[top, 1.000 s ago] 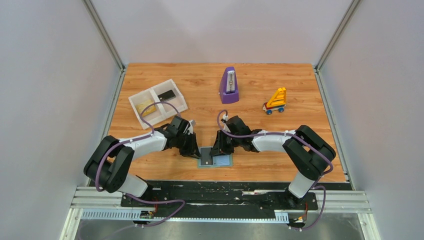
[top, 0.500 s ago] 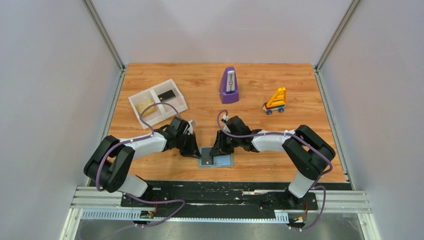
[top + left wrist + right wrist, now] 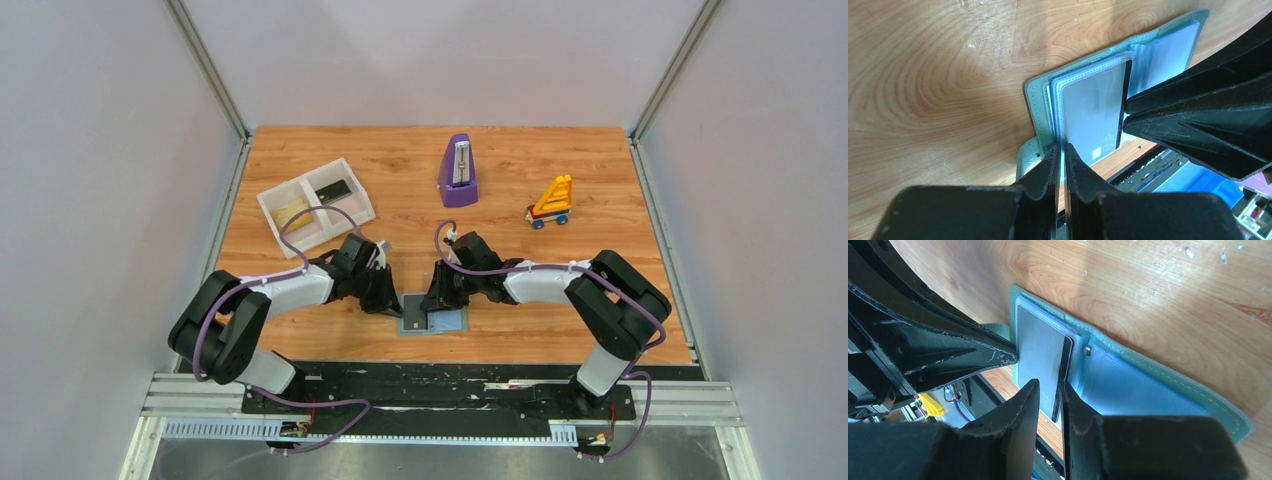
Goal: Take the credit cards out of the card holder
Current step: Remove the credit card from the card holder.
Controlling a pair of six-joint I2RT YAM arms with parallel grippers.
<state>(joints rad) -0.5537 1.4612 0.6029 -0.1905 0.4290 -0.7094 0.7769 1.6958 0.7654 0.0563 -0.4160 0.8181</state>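
The card holder (image 3: 452, 322) lies open on the bench (image 3: 520, 180) near its front edge, between the two arms, with a grey card (image 3: 1095, 107) lying on its pocket leaves. The right end effector (image 3: 1049, 382) is narrowed on that card's dark edge. The left end effector (image 3: 1061, 146), almost closed, nips the leaves' near edge

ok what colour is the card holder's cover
The card holder has a pale teal-blue cover with a stitched edge. It shows best in the right wrist view.
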